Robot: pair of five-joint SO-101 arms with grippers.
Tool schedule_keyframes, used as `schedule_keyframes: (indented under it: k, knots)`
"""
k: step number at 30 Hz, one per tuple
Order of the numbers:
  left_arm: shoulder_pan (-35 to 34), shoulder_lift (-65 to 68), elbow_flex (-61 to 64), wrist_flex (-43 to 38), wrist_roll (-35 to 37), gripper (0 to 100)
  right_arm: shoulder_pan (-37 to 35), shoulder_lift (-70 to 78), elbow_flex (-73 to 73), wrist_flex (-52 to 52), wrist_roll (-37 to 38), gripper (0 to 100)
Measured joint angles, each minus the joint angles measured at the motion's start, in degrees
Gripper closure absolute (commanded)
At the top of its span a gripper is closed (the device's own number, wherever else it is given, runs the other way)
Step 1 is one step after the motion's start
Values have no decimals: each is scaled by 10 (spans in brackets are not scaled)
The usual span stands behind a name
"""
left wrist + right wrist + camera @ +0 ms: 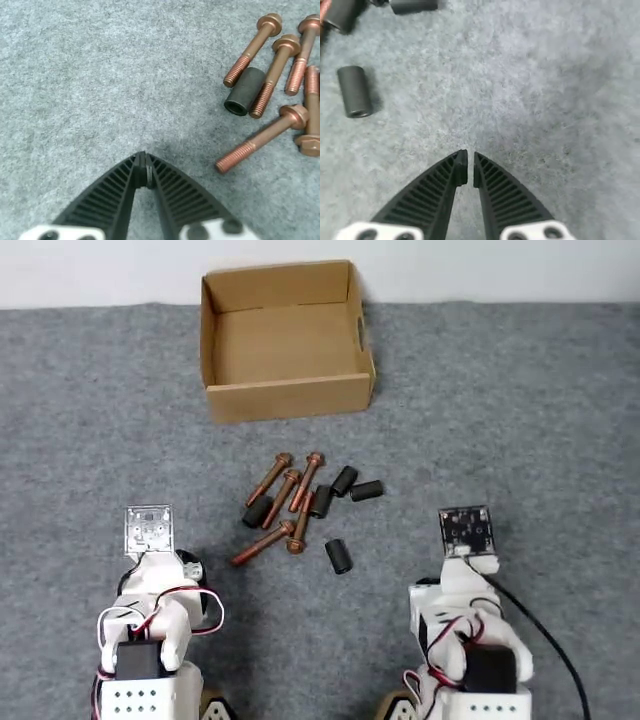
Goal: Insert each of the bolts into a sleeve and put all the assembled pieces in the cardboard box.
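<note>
While bolts point(268, 480) and sleeves point(339, 556) lie loose, unassembled, at the centre of the high view | cardboard box point(288, 398) upper centre | your left gripper point(143, 169) pressed together on nothing | your right gripper point(468, 167) likewise, tips nearly touching.

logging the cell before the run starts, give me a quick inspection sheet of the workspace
surface: grey felt-like mat, lying flat
job's things: five bolts and five sleeves lie loose in a cluster between the arms and the cardboard box; none assembled; box empty
clutter: nothing seen
grippers: left gripper shut, empty, over bare mat; right gripper shut, empty, over bare mat
cables: black cable lies on the mat beside the right arm; red and white wires on both arms
surroundings: pale wall behind the mat
</note>
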State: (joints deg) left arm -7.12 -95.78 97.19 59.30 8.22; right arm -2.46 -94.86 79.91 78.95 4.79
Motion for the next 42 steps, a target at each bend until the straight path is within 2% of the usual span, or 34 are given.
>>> schedule_keyframes:
  k: [10, 16, 21, 26, 42]
  knots:
    - [0, 0, 0, 0, 0, 993, -42, 416, -309, 38, 8, 969]
    - [0, 0, 0, 0, 0, 993, -105, 597, -389, 38, 33, 973]
    - [0, 0, 0, 0, 0, 993, -186, 662, -390, 14, 52, 942]
    - [0, 0, 0, 0, 0, 993, -241, 695, -390, -48, 33, 773]
    - [0, 0, 0, 0, 0, 993, -275, 847, -390, -219, 28, 783]
